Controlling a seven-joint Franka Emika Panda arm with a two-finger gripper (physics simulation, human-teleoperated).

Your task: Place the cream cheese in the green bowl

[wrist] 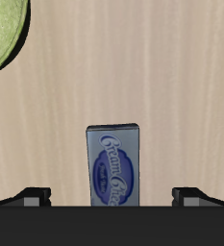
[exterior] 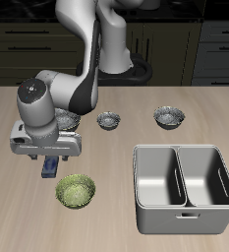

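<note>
**Hovering over the cream cheese, fingers spread, nothing gripped**

Largest first:

- Wooden table (exterior: 116, 108) carries everything.
- Grey two-compartment bin (exterior: 184, 185) sits at lower right of the exterior frame, well apart from the work area.
- Green bowl (exterior: 76, 191) sits at lower left of the exterior frame, near the table's front edge. The wrist view catches only an arc of its rim (wrist: 3, 34).
- Three grey metallic bowls line up mid-frame: one (exterior: 168, 117) to the right, one (exterior: 109, 120) in the middle, one (exterior: 68, 120) partly hidden behind the arm.
- Gripper (exterior: 50, 159) hangs directly above the cream cheese. The wrist view shows the fingers (wrist: 34, 195) wide apart, one on each side of the box with bare wood between. No contact visible.
- Cream cheese (wrist: 114, 164) lies flat on the table, label up, just behind the green bowl and apart from it. Exterior view shows only a blue sliver (exterior: 50, 168) under the gripper. Its long axis runs crosswise to the line between the fingers, one short end toward the gripper body.

Bare tabletop between box and green bowl.
</note>
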